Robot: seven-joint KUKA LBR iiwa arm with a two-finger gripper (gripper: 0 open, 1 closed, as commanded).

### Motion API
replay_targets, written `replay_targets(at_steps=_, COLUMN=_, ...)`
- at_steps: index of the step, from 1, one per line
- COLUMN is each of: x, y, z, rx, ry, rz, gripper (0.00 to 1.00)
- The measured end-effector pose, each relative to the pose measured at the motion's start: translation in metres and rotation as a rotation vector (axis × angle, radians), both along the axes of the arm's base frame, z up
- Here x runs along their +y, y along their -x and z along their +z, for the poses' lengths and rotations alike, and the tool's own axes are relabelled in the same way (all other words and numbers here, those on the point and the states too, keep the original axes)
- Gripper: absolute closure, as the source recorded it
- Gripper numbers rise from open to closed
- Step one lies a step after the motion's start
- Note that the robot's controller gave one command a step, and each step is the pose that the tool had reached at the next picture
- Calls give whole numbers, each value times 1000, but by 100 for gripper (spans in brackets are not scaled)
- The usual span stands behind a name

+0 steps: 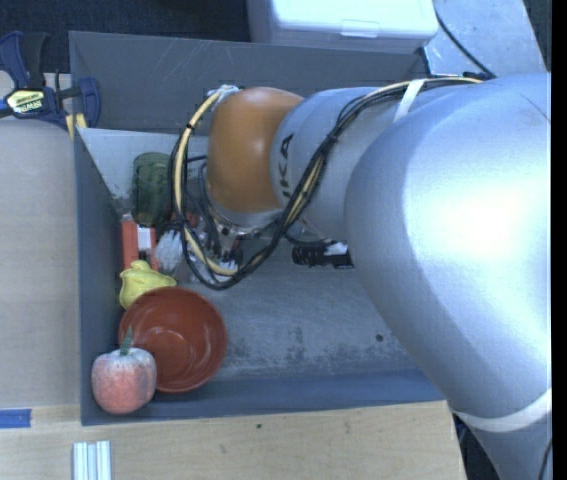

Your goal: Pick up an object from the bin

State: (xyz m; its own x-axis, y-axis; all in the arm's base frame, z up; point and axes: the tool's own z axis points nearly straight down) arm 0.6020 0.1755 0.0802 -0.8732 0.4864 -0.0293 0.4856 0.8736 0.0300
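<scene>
Against the left wall of the bin (293,386) lie a pale red toy fruit (123,379), a small orange block (130,239), a yellow lump (144,283), a dark green thing (150,188) and a red bowl (177,340). The gripper (173,248) hangs just beside the block; I cannot tell its opening. The block is probably light and stiff, best pinched across its long sides.

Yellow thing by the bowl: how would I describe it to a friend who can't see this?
In the grey bin, look along the left wall to the red bowl near the bottom corner. The yellow thing lies at the bowl's upper rim. It is the only yellow piece, small and lumpy, below an orange box.
</scene>
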Motion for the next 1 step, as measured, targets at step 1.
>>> replay_targets(at_steps=1, x=0, y=0, z=0, rx=1, ry=0, rz=0, gripper=100)
